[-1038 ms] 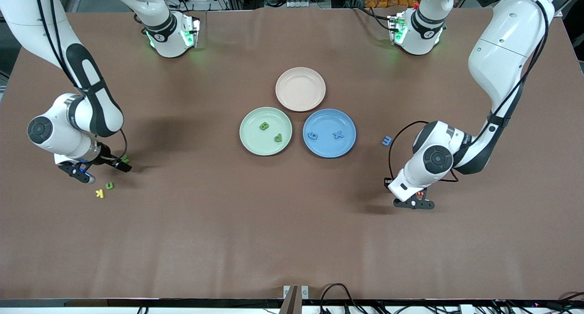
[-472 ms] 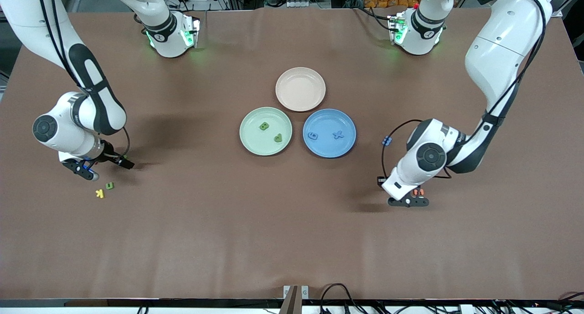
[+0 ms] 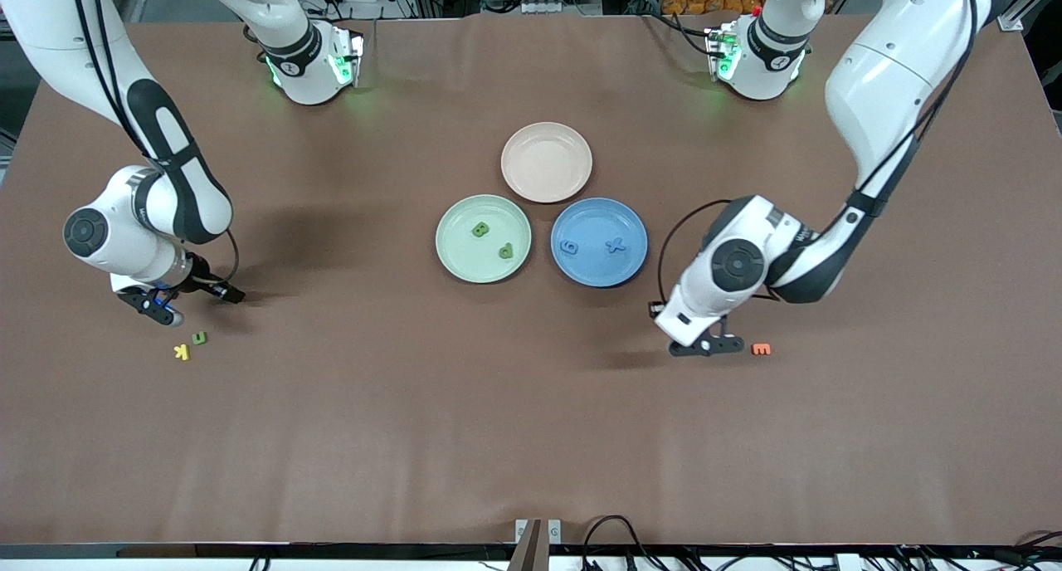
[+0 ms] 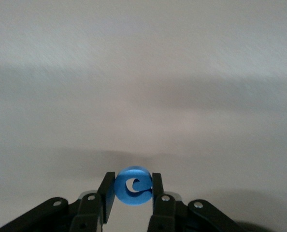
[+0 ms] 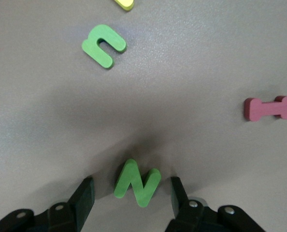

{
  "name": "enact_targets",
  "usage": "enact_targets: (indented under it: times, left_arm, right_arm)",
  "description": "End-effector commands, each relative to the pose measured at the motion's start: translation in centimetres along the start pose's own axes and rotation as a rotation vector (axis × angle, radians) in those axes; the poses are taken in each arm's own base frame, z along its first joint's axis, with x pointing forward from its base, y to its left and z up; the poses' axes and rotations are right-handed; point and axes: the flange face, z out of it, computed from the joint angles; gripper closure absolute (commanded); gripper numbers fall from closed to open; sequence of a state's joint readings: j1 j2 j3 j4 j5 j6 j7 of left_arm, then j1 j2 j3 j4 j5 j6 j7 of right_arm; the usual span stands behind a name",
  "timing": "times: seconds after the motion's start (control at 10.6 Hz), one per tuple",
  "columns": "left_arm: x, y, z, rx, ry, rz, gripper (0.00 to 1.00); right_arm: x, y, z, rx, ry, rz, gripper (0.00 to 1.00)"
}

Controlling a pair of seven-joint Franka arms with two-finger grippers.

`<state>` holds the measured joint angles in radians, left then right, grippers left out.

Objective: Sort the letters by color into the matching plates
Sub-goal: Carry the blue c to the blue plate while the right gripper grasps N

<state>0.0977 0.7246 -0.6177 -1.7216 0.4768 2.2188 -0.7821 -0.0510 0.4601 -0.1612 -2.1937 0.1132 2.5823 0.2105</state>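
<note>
My left gripper (image 3: 705,347) (image 4: 133,181) is shut on a round blue letter (image 4: 133,185) and holds it over bare table beside an orange letter (image 3: 761,349). My right gripper (image 3: 156,302) (image 5: 132,187) is open and low, its fingers on either side of a green N (image 5: 137,182) that lies flat on the table. Another green letter (image 3: 199,337) (image 5: 104,45) lies nearby. The mint green plate (image 3: 460,260) holds two green letters (image 3: 480,230) (image 3: 505,252). The blue plate (image 3: 599,274) holds two blue letters (image 3: 569,246) (image 3: 614,244).
A beige-pink plate (image 3: 547,162) stands empty, touching both other plates on the side toward the robots' bases. A yellow letter (image 3: 182,352) lies beside the green one. A pink letter (image 5: 269,107) lies near my right gripper.
My left gripper has carried the blue letter toward the plates, uncovering the orange letter; its arm now hides a blue letter seen earlier. My right gripper has shifted slightly.
</note>
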Motion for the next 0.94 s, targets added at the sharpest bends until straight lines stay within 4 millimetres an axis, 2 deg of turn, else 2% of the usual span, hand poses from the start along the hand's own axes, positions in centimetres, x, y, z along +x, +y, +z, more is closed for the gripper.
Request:
enact_targets:
  times: [0.0,0.09,0.28,0.66,0.85]
  left_arm:
    - [-4.1,4.8,-3.3,0.034,-0.029,-0.055,1.0]
    - [-5.9,7.3,-3.2,0.04,-0.03,-0.06,1.0]
    - [-8.1,10.1,-3.6,0.046,-0.028,-0.059,1.0]
    - [-12.0,13.8,-2.0,0.065,-0.05,-0.043,1.0]
    - [-13.9,15.2,-0.9,0.093,-0.076,-0.025,1.0]
  right_arm:
    - [-0.5,0.6,-0.1,0.002,0.0,-0.033,0.55]
    - [-0.4,0.9,-0.2,0.003,0.002,-0.027,0.61]
    - [-0.2,1.0,-0.2,0.005,0.004,-0.023,0.66]
    - [0.1,0.4,-0.7,0.014,0.014,-0.025,0.78]
    - [0.3,-1.0,-2.1,0.031,0.027,-0.039,0.8]
